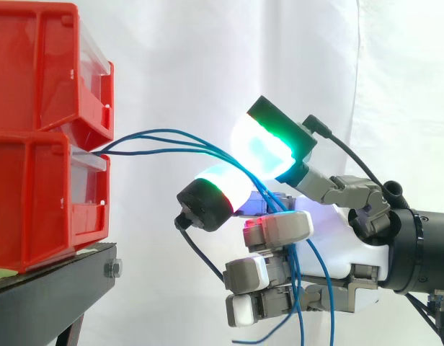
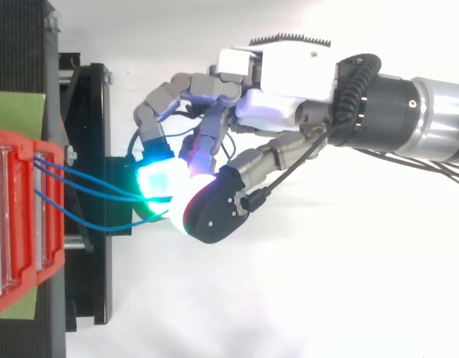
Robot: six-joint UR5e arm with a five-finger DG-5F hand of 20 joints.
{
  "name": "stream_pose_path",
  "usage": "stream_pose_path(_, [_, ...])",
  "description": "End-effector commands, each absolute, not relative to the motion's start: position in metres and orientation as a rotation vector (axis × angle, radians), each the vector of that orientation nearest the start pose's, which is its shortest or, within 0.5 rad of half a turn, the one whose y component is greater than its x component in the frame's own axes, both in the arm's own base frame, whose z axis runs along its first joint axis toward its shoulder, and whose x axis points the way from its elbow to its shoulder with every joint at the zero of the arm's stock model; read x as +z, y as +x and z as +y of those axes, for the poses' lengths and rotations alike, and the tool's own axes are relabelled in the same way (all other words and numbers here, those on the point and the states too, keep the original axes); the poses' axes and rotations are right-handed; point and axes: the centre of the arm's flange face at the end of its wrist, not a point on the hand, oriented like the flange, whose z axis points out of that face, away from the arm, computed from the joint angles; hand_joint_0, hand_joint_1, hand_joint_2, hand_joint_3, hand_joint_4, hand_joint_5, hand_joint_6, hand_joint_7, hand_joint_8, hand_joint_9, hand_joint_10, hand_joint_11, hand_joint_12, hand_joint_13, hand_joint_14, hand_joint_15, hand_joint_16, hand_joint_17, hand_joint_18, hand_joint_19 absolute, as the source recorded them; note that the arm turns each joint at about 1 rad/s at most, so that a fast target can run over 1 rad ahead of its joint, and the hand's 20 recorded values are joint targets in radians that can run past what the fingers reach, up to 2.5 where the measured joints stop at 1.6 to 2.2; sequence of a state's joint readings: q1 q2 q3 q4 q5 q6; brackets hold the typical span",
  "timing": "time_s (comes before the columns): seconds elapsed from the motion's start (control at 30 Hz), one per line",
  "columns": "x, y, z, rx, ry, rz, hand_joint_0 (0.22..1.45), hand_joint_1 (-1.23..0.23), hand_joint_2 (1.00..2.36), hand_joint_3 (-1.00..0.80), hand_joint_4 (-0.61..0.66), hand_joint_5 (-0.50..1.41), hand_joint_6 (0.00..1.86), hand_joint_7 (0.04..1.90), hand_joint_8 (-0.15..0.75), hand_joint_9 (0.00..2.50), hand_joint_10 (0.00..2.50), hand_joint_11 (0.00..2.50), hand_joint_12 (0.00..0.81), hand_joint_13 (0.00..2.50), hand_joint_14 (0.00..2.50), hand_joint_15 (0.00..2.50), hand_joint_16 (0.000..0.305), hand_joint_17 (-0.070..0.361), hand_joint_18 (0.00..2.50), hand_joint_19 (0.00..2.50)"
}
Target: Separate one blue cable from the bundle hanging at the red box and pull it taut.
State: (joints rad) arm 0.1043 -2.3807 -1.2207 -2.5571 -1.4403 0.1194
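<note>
Two red bins (image 1: 42, 108) are stacked at the left on a black stand (image 1: 49, 288). A bundle of thin blue cables (image 1: 164, 137) comes out between the bins and arcs right to my hand (image 1: 344, 245). The cables run between two glowing fingertips (image 1: 265, 148), then drop past the curled lower fingers, and their loose ends (image 1: 301, 310) hang below the hand. From above, three blue cables (image 2: 88, 183) leave the red bin (image 2: 21, 216) and meet the green-white pads of the hand (image 2: 278, 82). The hand is shut on the cables, with slack left in them.
The stand's black frame (image 2: 103, 149) lies just left of the fingertips in the top view. A white curtain (image 1: 207, 58) hangs behind. Open room lies between the bins and the hand, and below the hand.
</note>
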Motion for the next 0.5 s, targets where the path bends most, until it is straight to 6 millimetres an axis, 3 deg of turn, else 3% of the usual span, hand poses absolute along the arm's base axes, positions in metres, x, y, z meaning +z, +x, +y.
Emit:
stream_pose_path(0.0, [0.1954, 0.781, -0.0653, 1.35, 1.22, 1.035, 0.76, -0.92, 1.0, -0.47, -0.08, -0.14, 0.92, 1.1, 0.281, 1.29, 0.01, 1.3, 0.34, 1.05, 0.03, 0.86, 0.041, 0.092, 0.75, 0.69])
stream_pose_path(0.1, [0.1947, 0.7806, -0.0653, 1.349, 1.221, 1.036, 0.78, -0.95, 1.0, -0.5, -0.14, -0.15, 0.92, 1.09, 0.26, 1.28, 0.01, 1.31, 0.334, 1.04, 0.03, 0.84, 0.04, 0.091, 0.74, 0.66])
stream_pose_path(0.27, [0.1959, 0.7806, -0.0652, 1.351, 1.219, 1.036, 0.74, -1.0, 1.0, -0.5, -0.14, -0.14, 0.93, 1.17, 0.23, 1.29, 0.01, 1.31, 0.326, 1.03, 0.03, 0.84, 0.04, 0.089, 0.73, 0.65])
stream_pose_path(0.47, [0.1945, 0.7805, -0.0652, 1.349, 1.221, 1.039, 0.66, -1.05, 1.0, -0.5, -0.11, -0.12, 0.91, 1.1, 0.212, 1.3, 0.01, 1.29, 0.323, 1.03, 0.03, 0.84, 0.039, 0.087, 0.72, 0.67])
